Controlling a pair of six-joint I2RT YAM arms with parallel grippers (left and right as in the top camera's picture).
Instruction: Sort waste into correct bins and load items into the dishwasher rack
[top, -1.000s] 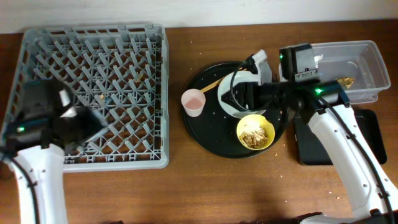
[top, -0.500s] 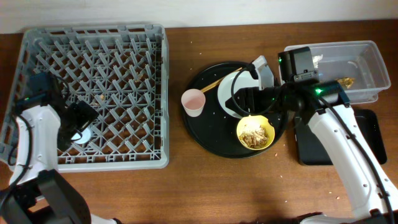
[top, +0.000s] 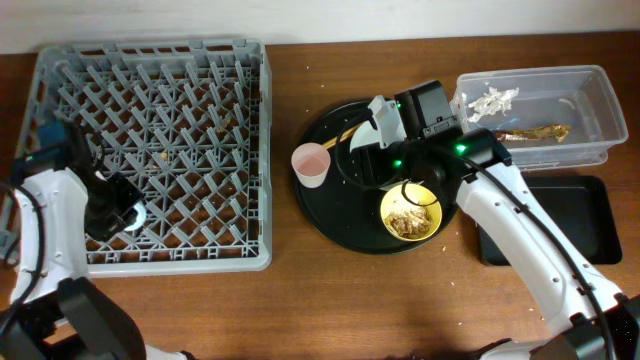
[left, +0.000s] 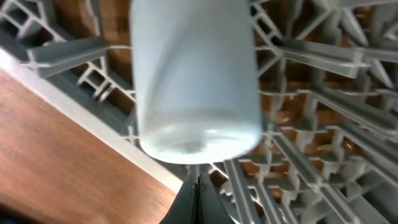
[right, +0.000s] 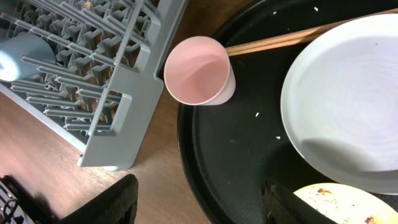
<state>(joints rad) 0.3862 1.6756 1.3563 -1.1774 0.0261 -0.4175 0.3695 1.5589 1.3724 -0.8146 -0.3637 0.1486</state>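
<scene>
The blue cup stands upside down in the front left part of the grey dishwasher rack. My left gripper is shut and empty just in front of the cup. My right gripper hangs open over the round black tray, holding nothing. Just ahead of it are the pink cup, the pale plate and the chopsticks. The yellow bowl holds crumbly scraps. A white napkin and a brown wrapper lie in the clear tub.
The shallow black rectangular tray lies right of the round black tray. Crumbs are scattered on the wooden table and in the rack. The right arm crosses above the plate and the bowl's far side.
My left gripper let go of the blue cup in the rack, then shut. My right arm swung left from the tub, its gripper staying over the round tray.
</scene>
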